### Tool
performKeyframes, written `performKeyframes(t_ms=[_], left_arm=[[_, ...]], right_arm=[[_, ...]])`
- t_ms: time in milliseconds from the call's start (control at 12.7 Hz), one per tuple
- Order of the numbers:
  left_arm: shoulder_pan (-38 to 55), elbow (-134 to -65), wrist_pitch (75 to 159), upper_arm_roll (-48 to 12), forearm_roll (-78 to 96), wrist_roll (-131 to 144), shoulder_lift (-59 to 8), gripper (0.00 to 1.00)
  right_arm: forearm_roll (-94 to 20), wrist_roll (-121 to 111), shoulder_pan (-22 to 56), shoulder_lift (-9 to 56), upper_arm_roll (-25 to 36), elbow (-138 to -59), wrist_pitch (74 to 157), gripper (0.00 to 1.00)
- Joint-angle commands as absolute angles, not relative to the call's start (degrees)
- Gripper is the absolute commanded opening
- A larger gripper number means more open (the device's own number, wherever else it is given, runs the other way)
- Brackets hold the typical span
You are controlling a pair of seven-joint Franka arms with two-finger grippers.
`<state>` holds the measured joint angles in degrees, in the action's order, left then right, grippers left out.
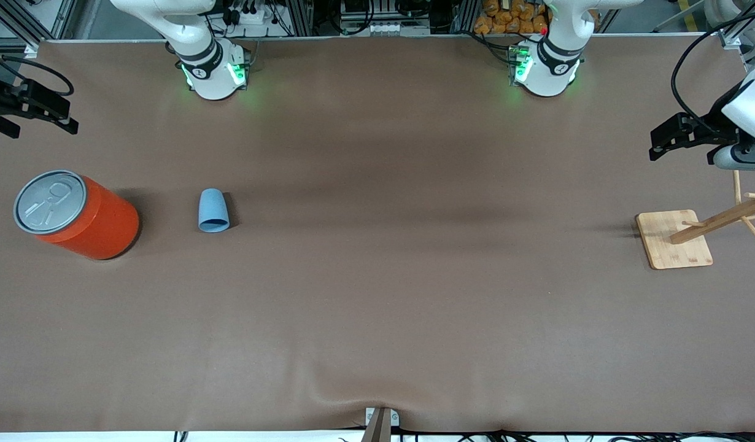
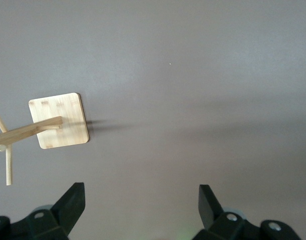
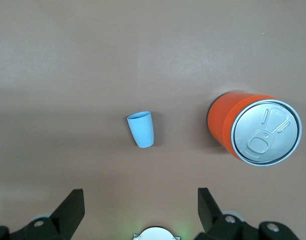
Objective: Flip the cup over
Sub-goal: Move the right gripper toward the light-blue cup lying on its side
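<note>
The small light-blue cup [image 1: 213, 210] is on the brown table, wide end toward the front camera, narrow end toward the robots. It looks to lie on its side; I cannot tell for sure. It also shows in the right wrist view [image 3: 140, 129]. My right gripper [image 1: 69, 115] is open and empty, high over the right arm's end of the table, well apart from the cup; its jaws [image 3: 140, 197] stand wide. My left gripper [image 1: 655, 144] is open and empty, high over the left arm's end; its jaws [image 2: 141, 195] stand wide over bare table.
A large orange can [image 1: 77, 215] with a grey pull-tab lid stands beside the cup, toward the right arm's end; it also shows in the right wrist view [image 3: 253, 127]. A wooden rack on a square base [image 1: 673, 239] stands below the left gripper, also in the left wrist view [image 2: 60, 121].
</note>
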<state>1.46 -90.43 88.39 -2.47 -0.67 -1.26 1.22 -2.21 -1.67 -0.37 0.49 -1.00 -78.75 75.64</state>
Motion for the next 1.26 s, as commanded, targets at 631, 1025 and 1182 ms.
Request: performKeyframes(t_ms=[631, 1025, 1182], left_arm=[[1.1, -89.7, 88.0, -2.6, -0.3, -2.4, 1.1, 1.0], [1.0, -89.7, 88.0, -2.6, -0.3, -2.5, 1.1, 1.0], [1.1, -89.6, 88.0, -2.7, -0.3, -2.5, 1.1, 1.0]], right_arm=[[-2.2, -3.6, -1.4, 7.8, -2.3, -79.5, 76.0, 1.0], [-2.6, -3.5, 0.6, 12.8, -2.6, -83.8, 78.0, 1.0], [-2.8, -3.5, 0.6, 10.0, -2.8, -95.8, 87.7, 1.0]])
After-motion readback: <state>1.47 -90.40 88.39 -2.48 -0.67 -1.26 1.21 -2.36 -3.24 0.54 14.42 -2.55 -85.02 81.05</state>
